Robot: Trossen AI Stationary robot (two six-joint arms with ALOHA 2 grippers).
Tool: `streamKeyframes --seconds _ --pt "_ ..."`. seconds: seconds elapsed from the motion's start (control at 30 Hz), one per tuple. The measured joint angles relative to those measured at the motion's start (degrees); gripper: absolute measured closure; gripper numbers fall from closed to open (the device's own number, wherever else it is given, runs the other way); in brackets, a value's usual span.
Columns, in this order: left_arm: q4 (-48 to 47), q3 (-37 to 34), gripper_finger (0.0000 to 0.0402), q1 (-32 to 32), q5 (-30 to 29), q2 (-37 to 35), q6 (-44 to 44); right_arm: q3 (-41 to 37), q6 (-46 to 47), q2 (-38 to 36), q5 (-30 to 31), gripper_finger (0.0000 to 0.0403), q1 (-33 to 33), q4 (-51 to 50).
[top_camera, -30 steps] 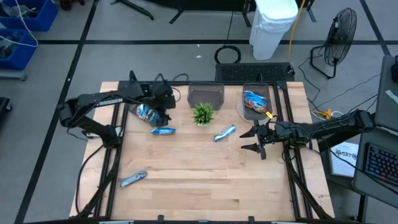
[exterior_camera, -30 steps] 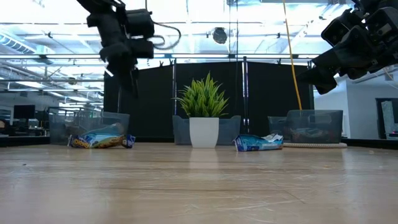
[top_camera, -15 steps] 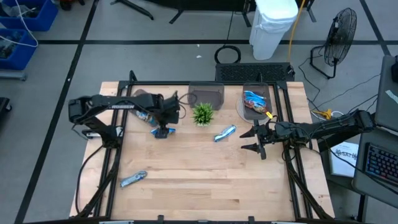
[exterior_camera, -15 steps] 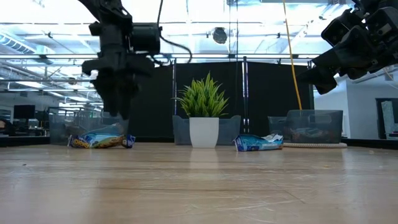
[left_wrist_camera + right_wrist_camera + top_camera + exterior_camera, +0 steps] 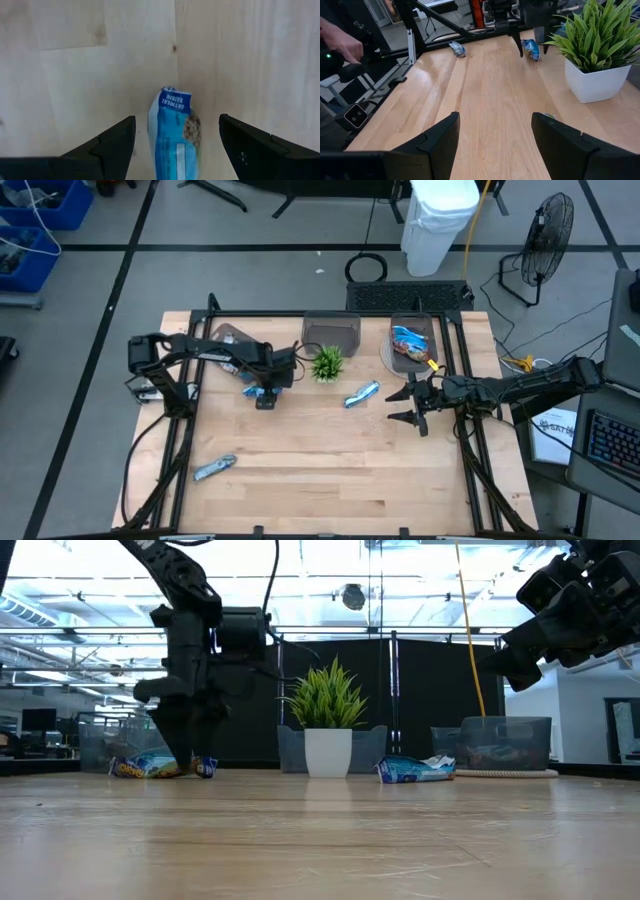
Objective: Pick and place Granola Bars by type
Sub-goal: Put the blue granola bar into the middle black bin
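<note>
A blue-and-white granola bar [image 5: 176, 134] lies flat on the table left of the plant. My left gripper [image 5: 175, 150] is open and low over it, pointing down, one finger on either side and neither touching. In the high view this gripper [image 5: 263, 388] covers only the middle of that bar [image 5: 256, 393]. Another blue bar [image 5: 362, 393] lies right of the plant. A silvery bar [image 5: 215, 468] lies near the left front. More bars [image 5: 410, 345] sit in the right container. My right gripper [image 5: 410, 406] waits open, raised, at the table's right.
A small green plant in a white pot [image 5: 326, 363] stands just right of my left gripper. Clear containers line the far edge: left [image 5: 228, 336], middle [image 5: 330, 330], right [image 5: 413, 328]. A person's hand [image 5: 340, 46] shows beyond the table's near edge. The near half is bare wood.
My left gripper has moved from over the left container toward the table's near edge, and down, until its open fingers stand low around the blue bar. The bar has stayed in place. My right arm has kept still.
</note>
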Motion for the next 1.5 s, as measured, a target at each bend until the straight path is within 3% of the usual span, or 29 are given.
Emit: streamKeyframes --seconds 0.3,0.73,0.97,1.5 --pt "-0.41 0.01 0.0135 0.0 -0.17 2.5 0.7 0.0 -0.01 0.01 0.0 0.0165 0.0 -0.01" --pt "-0.57 0.09 0.0304 0.21 -2.79 2.95 0.11 0.0 0.0 0.0 0.02 0.0165 -0.02 -0.01" --pt "-1.02 0.02 0.0375 0.2 -2.94 2.5 -1.17 0.0 -0.01 0.01 0.0 0.0165 -0.02 -0.01" --pt "-8.49 4.46 0.0381 0.49 -1.47 -4.03 -2.03 0.0 -0.01 0.02 0.0 0.0165 -0.02 -0.01"
